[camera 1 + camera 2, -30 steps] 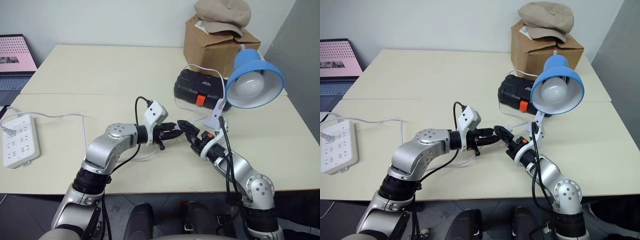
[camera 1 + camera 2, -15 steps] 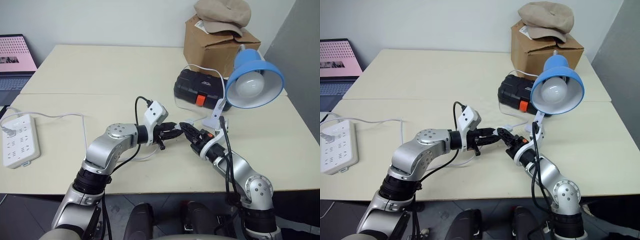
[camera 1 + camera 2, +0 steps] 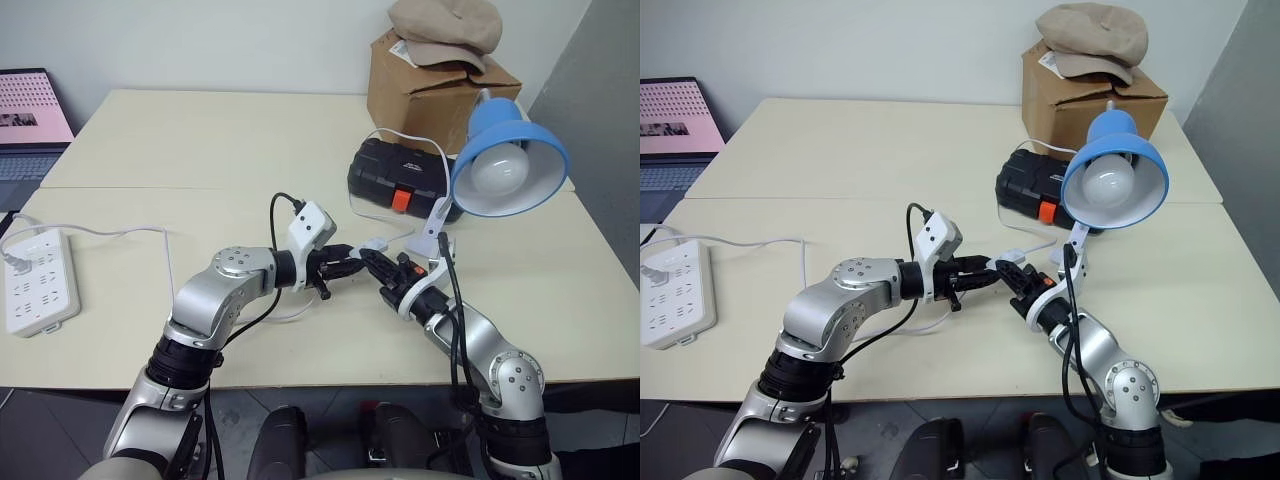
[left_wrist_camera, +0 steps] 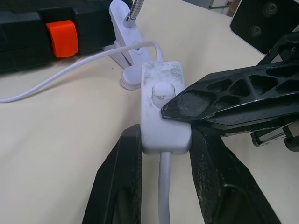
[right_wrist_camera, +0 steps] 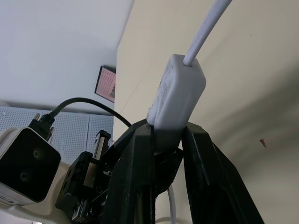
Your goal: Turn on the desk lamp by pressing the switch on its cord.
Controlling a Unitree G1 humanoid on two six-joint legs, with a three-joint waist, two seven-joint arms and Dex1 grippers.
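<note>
The desk lamp (image 3: 508,160), with a blue dome shade and white bulb, stands on its white clip base (image 3: 432,230) at the right of the table. Its thin white cord (image 4: 70,69) runs to the small white switch (image 4: 163,109), held above the table in front of me. My left gripper (image 3: 348,263) is shut on the switch, one finger along each side. My right gripper (image 3: 373,260) meets it from the right and is shut on the same switch (image 5: 180,88). One of its fingers (image 4: 219,100) has its tip on the oval button.
A black case with an orange latch (image 3: 400,175) lies beside the lamp. Behind it stands a cardboard box (image 3: 430,90) with a beige hat (image 3: 445,28) on top. A white power strip (image 3: 40,282) lies at the left edge, a laptop (image 3: 30,120) beyond it.
My right gripper has closed from wide open onto the switch. The left gripper has kept its hold and both arms stayed in place.
</note>
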